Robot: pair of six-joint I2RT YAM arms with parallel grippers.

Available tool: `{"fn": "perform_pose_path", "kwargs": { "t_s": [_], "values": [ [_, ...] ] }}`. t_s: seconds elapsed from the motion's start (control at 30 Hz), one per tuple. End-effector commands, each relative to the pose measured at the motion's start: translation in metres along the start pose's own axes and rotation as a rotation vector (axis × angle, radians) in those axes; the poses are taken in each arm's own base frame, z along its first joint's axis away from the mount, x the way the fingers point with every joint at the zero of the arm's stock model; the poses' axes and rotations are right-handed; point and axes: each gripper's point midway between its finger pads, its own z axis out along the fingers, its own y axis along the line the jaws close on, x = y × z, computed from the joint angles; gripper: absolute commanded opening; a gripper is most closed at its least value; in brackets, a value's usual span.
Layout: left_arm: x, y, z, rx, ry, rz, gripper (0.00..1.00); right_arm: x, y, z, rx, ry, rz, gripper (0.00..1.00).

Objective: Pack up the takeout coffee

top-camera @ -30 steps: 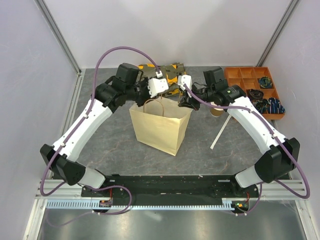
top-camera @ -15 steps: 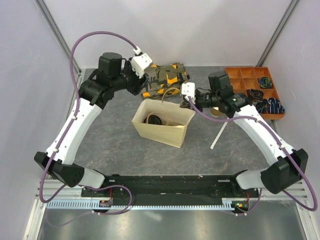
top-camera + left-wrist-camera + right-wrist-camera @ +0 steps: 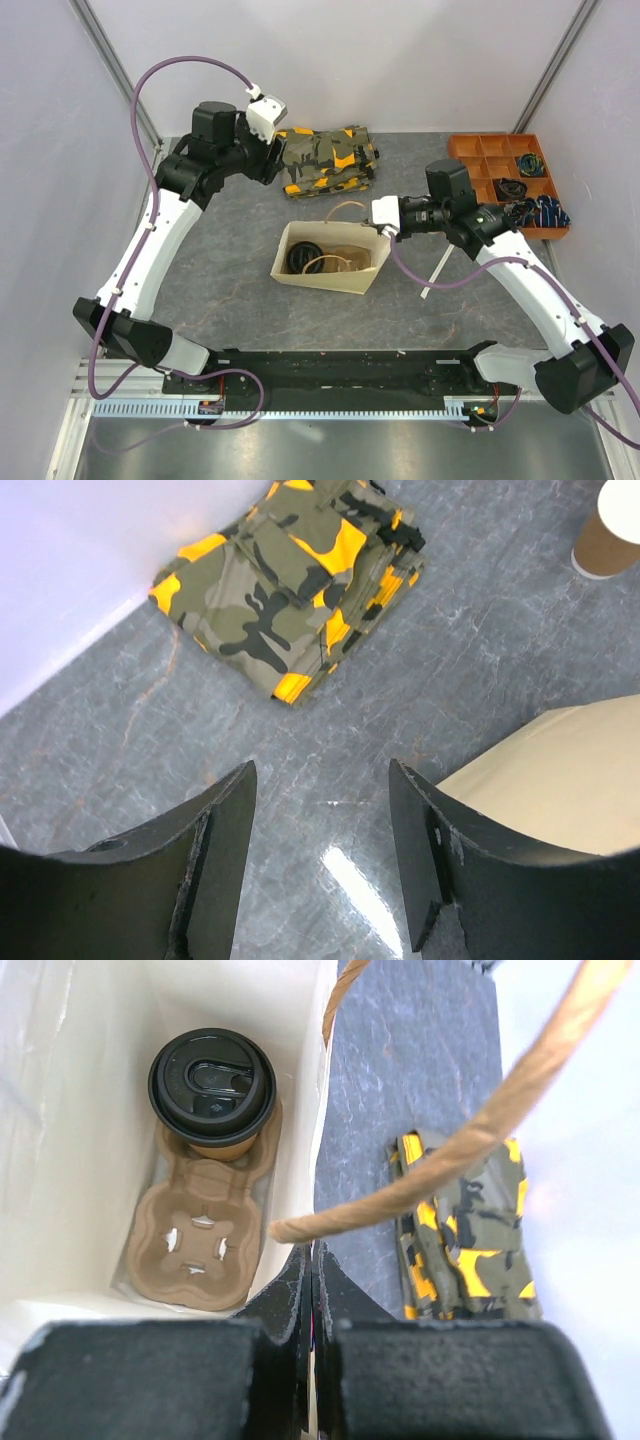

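My right end effector (image 3: 312, 1260) pinched the paper bag (image 3: 80, 1130) at its rim, takeout coffee (image 3: 212, 1085) seated in a pulp carrier (image 3: 195, 1245) inside, my left end effector (image 3: 320, 820) spread, empty.

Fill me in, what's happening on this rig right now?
The tan kraft-paper cup with the round black plastic lid sits in one hole of a brown pulp two-cup carrier at the bottom of the open tan paper bag. The right tool is shut on the bag's rim. The left tool is open and empty, off to the side near a folded yellow-and-green camouflage cloth.
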Motion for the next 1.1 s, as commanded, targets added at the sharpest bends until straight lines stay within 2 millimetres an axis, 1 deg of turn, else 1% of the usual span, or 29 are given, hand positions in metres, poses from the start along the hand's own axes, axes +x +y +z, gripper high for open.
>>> {"fn": "perform_pose_path", "kwargs": {
  "t_s": [0.0, 0.17, 0.27, 0.37, 0.6, 0.63, 0.67, 0.7, 0.77, 0.83, 0.87, 0.9, 0.93, 1.03, 1.07],
  "values": [
    [0.011, 0.001, 0.001, -0.013, 0.022, -0.056, 0.63, -0.026, 0.004, -0.005, -0.007, -0.102, -0.159, 0.0],
    [0.022, -0.001, 0.004, -0.008, 0.047, -0.066, 0.63, -0.032, 0.008, -0.007, -0.018, -0.132, -0.206, 0.0],
    [0.026, 0.0, 0.005, -0.005, 0.052, -0.067, 0.63, -0.033, 0.015, -0.008, -0.037, -0.141, -0.226, 0.0],
    [0.028, 0.001, 0.005, 0.001, 0.051, -0.065, 0.64, -0.035, 0.016, -0.009, -0.04, -0.15, -0.247, 0.0],
    [0.033, 0.002, 0.006, 0.014, 0.051, -0.08, 0.64, -0.033, 0.012, -0.002, -0.08, -0.143, -0.168, 0.0],
    [0.035, 0.002, 0.005, 0.013, 0.051, -0.082, 0.64, -0.034, 0.008, -0.002, -0.077, -0.143, -0.159, 0.0],
    [0.035, 0.001, 0.005, 0.017, 0.05, -0.084, 0.64, -0.031, 0.007, 0.002, -0.084, -0.138, -0.139, 0.0],
    [0.035, 0.002, 0.005, 0.016, 0.049, -0.083, 0.64, -0.033, 0.001, 0.001, -0.076, -0.133, -0.122, 0.0],
    [0.037, 0.001, 0.004, 0.017, 0.051, -0.087, 0.64, -0.026, -0.001, 0.008, -0.096, -0.12, -0.09, 0.0],
    [0.04, 0.001, 0.005, 0.017, 0.057, -0.092, 0.65, -0.028, -0.009, 0.009, -0.094, -0.11, -0.066, 0.0],
    [0.041, 0.001, 0.005, 0.017, 0.057, -0.094, 0.65, -0.021, -0.01, 0.014, -0.105, -0.099, -0.05, 0.0],
    [0.042, 0.001, 0.005, 0.017, 0.06, -0.096, 0.66, -0.023, -0.015, 0.014, -0.101, -0.098, -0.05, 0.0],
    [0.043, 0.002, 0.006, 0.016, 0.065, -0.103, 0.66, -0.017, -0.017, 0.019, -0.107, -0.085, -0.025, 0.0],
    [0.046, 0.007, 0.008, -0.003, 0.075, -0.117, 0.68, -0.015, -0.028, 0.023, -0.096, -0.066, 0.012, 0.0],
    [0.05, 0.01, 0.011, -0.011, 0.091, -0.141, 0.69, -0.007, -0.029, 0.03, -0.107, -0.053, 0.038, 0.0]
  ]
}}
